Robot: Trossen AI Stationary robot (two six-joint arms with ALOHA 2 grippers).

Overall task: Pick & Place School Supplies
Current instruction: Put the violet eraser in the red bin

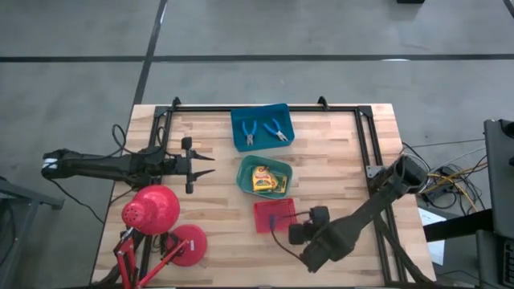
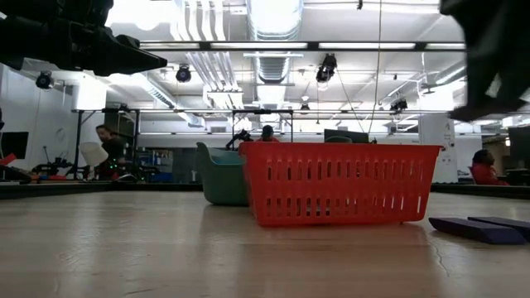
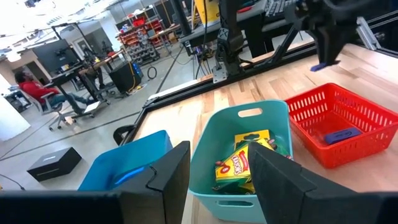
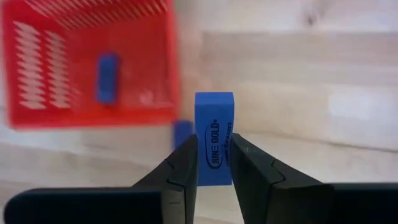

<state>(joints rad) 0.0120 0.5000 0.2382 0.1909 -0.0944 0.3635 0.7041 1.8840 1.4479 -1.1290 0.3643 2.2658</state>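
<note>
The right gripper [image 4: 213, 163] is clamping a blue block [image 4: 214, 138] between its fingers, the block standing upright and gripped by its lower half (the printed face is showing toward the wrist camera). It is hanging just right of the red tray [image 1: 274, 214], near the front of the table [image 1: 337, 152]. One block [image 4: 107, 78] is already lying inside that tray, and two more [image 2: 490, 228] are lying on the wood beside it.

The step in hand looks like carrying this block over the tray's right wall and releasing it inside. To do it well, the arm should be keeping the block high enough to clear the rim, moving left until it sits over the tray floor, and only then parting the fingers.

The left gripper [image 1: 201, 164] is waiting at the left of the table with its fingers apart and empty. The yellow boxes [image 1: 267, 181] are lying in the green tray [image 1: 247, 170], the blue-handled tools [image 1: 262, 131] in the blue tray [image 1: 238, 120].
</note>
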